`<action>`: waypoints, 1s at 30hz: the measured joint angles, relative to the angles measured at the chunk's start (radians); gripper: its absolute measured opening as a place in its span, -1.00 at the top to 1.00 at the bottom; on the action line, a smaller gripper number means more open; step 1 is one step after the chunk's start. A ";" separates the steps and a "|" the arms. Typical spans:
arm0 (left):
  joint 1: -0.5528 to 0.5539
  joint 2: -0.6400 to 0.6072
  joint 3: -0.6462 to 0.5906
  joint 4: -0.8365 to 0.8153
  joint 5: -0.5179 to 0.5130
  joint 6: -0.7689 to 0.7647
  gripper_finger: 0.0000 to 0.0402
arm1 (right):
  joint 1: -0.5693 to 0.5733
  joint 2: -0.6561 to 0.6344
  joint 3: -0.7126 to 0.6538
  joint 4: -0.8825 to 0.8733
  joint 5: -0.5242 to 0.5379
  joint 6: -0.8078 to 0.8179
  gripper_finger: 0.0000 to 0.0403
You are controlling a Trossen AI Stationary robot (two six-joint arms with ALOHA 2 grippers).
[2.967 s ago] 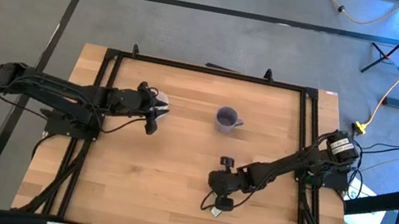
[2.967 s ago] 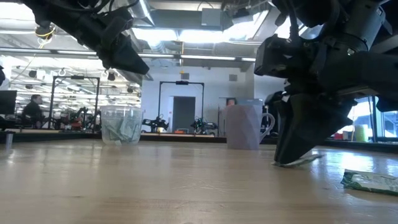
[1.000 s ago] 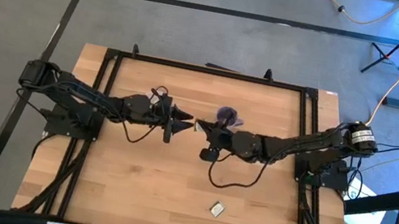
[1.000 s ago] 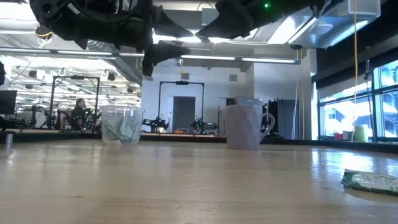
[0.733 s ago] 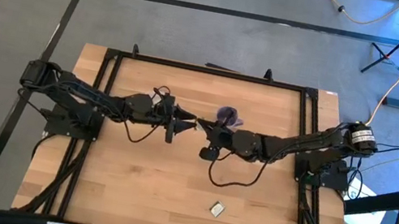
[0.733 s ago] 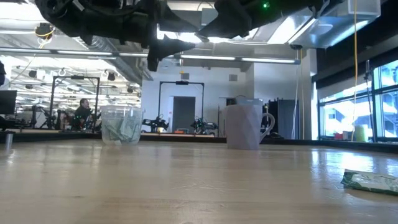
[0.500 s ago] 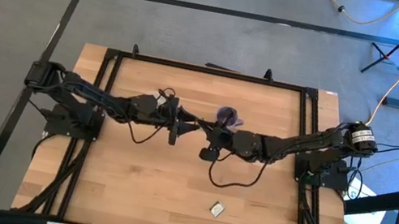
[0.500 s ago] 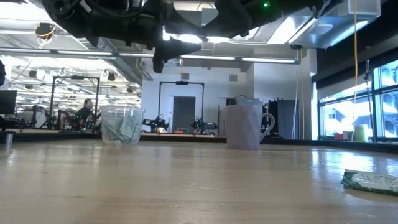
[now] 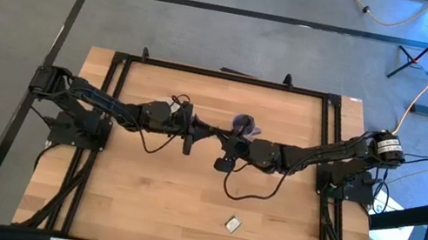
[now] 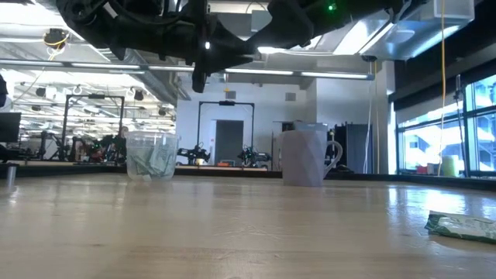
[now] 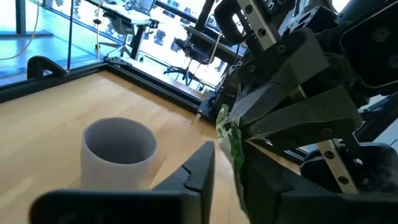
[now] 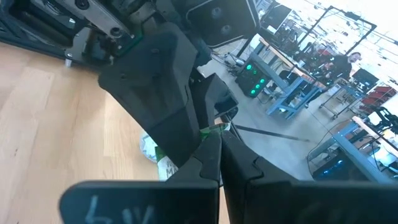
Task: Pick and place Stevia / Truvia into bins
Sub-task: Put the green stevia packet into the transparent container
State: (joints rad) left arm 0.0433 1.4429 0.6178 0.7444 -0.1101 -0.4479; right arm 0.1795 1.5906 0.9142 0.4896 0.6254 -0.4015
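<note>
A green and white Stevia packet (image 11: 229, 134) hangs in the air over the middle of the table, between my two grippers. My left gripper (image 9: 205, 131) reaches in level from the table's left, its fingers closed in on the packet. My right gripper (image 9: 216, 135) comes level from the right and is shut on the same packet. Beneath them the purple-grey mug (image 9: 241, 125) stands upright on the table. The clear cup (image 10: 151, 155) with packets inside stands left of the mug (image 10: 304, 157). Another packet (image 9: 233, 223) lies flat near the front edge. My left gripper has the packet's free lower part (image 11: 235, 155) between its two fingers, coming level from the table's left. The packet stands on edge, lifted clear of the table. My right gripper pinches the packet's other end (image 12: 214, 130) between its shut fingertips, level from the table's right. The packet sticks out past the fingertips (image 11: 292, 112) toward the left gripper, clear of the table.
The black frame rails (image 9: 119, 59) run along the table's left, right and far sides. Bare wood (image 9: 166, 191) lies toward the front. The clear cup is hidden under the left arm in the high view.
My left gripper has moved toward the table's right until it meets the right gripper, and its fingers have closed in on the packet. The right gripper and the packet have risen from the table and moved to the middle.
</note>
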 joint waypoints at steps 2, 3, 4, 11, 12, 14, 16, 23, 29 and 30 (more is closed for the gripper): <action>0.000 0.000 0.000 0.000 0.000 0.008 0.76 | 0.000 0.000 0.000 0.000 0.000 0.000 0.98; 0.000 0.000 0.000 0.000 0.000 0.009 0.81 | 0.000 0.000 0.000 0.000 0.000 0.000 0.98; 0.000 0.000 0.000 0.000 0.000 0.009 0.85 | 0.000 0.000 0.000 0.000 0.000 0.001 0.98; 0.000 0.000 0.000 0.000 -0.002 0.033 0.95 | 0.000 0.000 0.000 0.000 0.021 -0.015 0.86; 0.000 0.000 0.000 0.000 -0.003 0.040 0.94 | 0.001 0.000 0.000 0.000 0.041 -0.030 0.81; 0.000 0.000 0.000 0.000 -0.006 0.048 0.94 | 0.010 0.000 0.000 0.002 0.095 -0.049 0.69; 0.001 0.000 0.000 -0.001 -0.006 0.051 0.96 | 0.022 -0.003 0.000 0.011 0.151 -0.050 0.54; 0.045 -0.062 0.000 -0.169 0.024 0.080 0.95 | 0.100 -0.043 0.001 -0.015 0.182 -0.047 0.19; 0.105 -0.224 0.000 -0.533 0.022 0.180 0.96 | 0.162 -0.050 0.001 -0.096 0.230 -0.045 0.14; 0.116 -0.257 0.000 -0.607 0.019 0.194 0.96 | 0.168 -0.051 0.001 -0.112 0.237 -0.045 0.13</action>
State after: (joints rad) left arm 0.1597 1.1858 0.6174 0.1375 -0.0915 -0.2536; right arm 0.3473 1.5400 0.9154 0.3779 0.8625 -0.4467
